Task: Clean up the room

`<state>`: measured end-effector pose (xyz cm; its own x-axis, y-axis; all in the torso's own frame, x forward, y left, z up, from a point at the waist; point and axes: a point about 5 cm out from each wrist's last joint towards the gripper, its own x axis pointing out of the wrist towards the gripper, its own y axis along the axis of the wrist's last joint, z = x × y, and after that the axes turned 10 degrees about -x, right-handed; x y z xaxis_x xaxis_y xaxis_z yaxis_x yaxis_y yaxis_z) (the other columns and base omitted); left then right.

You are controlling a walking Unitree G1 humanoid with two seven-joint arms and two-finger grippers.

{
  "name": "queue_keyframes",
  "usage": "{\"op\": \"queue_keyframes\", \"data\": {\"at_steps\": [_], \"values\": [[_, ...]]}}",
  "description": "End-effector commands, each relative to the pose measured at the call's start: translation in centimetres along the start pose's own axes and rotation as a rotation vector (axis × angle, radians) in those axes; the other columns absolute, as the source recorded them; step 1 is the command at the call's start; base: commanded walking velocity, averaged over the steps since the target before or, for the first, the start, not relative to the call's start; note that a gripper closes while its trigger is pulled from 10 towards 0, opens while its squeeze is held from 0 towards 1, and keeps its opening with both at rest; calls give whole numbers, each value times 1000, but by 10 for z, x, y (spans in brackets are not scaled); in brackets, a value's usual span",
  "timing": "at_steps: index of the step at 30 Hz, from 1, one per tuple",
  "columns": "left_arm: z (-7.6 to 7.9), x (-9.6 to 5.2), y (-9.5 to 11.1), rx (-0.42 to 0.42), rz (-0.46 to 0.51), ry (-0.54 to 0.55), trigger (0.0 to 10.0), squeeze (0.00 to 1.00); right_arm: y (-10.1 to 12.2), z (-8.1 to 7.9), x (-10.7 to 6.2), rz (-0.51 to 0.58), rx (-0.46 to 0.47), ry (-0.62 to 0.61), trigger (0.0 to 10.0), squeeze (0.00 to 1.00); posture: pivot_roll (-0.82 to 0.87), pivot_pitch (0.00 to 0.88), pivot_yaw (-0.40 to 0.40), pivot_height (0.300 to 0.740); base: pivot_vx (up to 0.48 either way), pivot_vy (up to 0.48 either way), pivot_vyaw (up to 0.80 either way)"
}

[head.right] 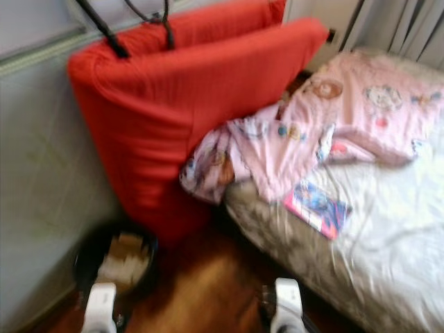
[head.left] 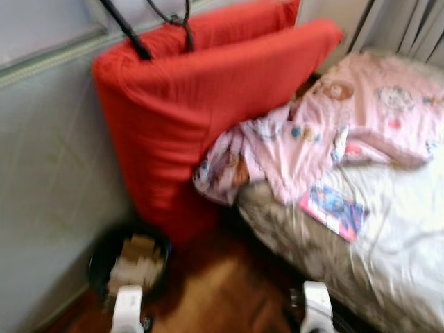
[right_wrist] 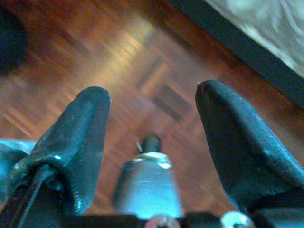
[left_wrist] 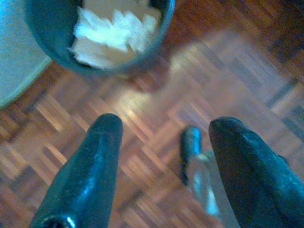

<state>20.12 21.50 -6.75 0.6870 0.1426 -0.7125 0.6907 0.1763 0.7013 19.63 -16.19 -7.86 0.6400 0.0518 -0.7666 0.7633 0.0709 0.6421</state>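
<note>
A dark round bin (head.left: 104,253) holding crumpled pale paper (head.left: 135,260) stands on the parquet floor by the wall, just ahead of my left arm (head.left: 128,309). The left gripper (left_wrist: 166,156) hangs open above the floor, with the bin (left_wrist: 52,42) a short way beyond its fingertips and nothing between them. My right gripper (right_wrist: 152,123) is open too, over bare parquet beside the bed's dark edge (right_wrist: 247,52). On the bed lie a crumpled pink patterned blanket (head.left: 305,139) and a colourful book (head.left: 334,210).
Two large red cushions (head.left: 208,104) lean upright against the grey wall (head.left: 48,173), between the bin and the bed (head.left: 388,243). Curtains (head.left: 409,28) hang at the back right. A strip of wooden floor (head.left: 222,291) runs between the bin and the bed.
</note>
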Motion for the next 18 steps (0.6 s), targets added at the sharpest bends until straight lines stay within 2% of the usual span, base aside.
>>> {"op": "queue_keyframes", "data": {"at_steps": [1, 18], "values": [[34, 11, 36, -67, 27, -48, 10000, 0, 19, 51, -3, 14, 56, -110, 10000, 0, 1, 81, 28, 740, 334, 0, 0], [35, 12, 37, -66, 28, -48, 10000, 0, 19, 51, -3, 24, 78, -116, 10000, 0, 2, 82, 28, 740, 335, 0, 0]]}}
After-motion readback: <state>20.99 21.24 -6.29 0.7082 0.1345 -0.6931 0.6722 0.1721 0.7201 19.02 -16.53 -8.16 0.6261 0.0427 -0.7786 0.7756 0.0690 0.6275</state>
